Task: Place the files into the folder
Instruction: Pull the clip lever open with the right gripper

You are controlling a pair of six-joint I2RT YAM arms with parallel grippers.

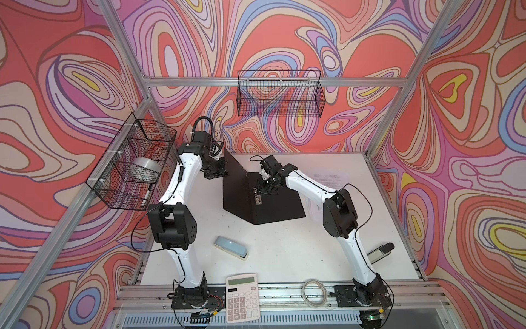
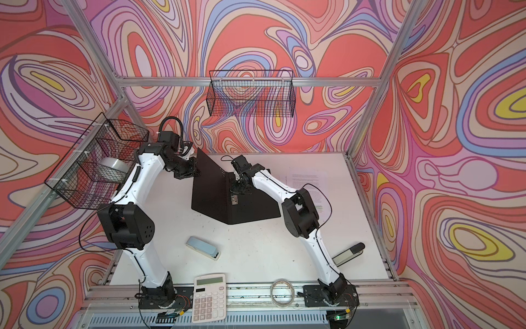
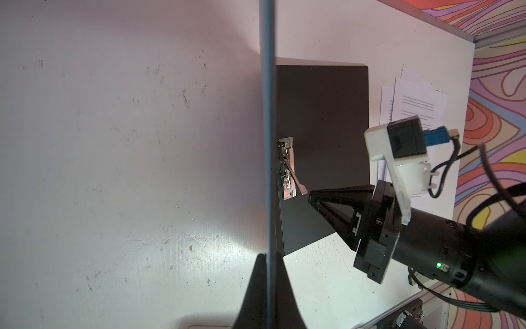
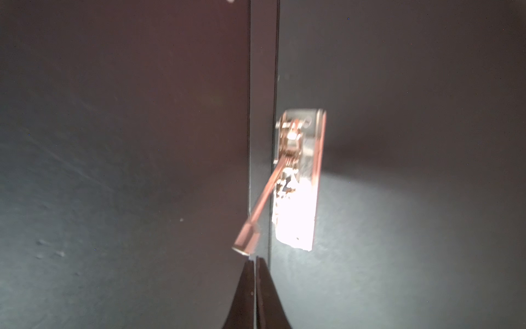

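While the folder (image 1: 279, 205) lies open near the middle of the surface (image 1: 284, 250), its black inside is turned upward in both top views. One cover is laid flat at the 3 o'clock side of the spine. The other is raised steeply at the 9 o'clock side.

The raised cover is held at its outer edge by the left gripper (image 3: 267, 257). Its fingers (image 3: 253, 287) are clamped on the thin blue edge, as is shown in the left wrist view.

On the flat cover, just beside the spine, a metal clip (image 3: 287, 168) is fixed. Its lever (image 3: 296, 182) is seen lifted at a slant.

The right gripper (image 4: 254, 258) is set low over the flat cover, with its fingers (image 4: 244, 293) pressed together. Their tips are placed at the lever's free end. Whether the lever is touched cannot be told, the right wrist view being blurred.

The files (image 3: 415, 99) are found on the surface at 3 o'clock of the folder, outside it and just beside the flat cover's outer edge. They are slightly fanned, and in the top views they are partly hidden by the right arm.

A stapler (image 1: 231, 247) is seen at 7 o'clock of the folder, well apart from it. A calculator (image 1: 242, 297) is seen at 6 o'clock, at the near edge of the surface.
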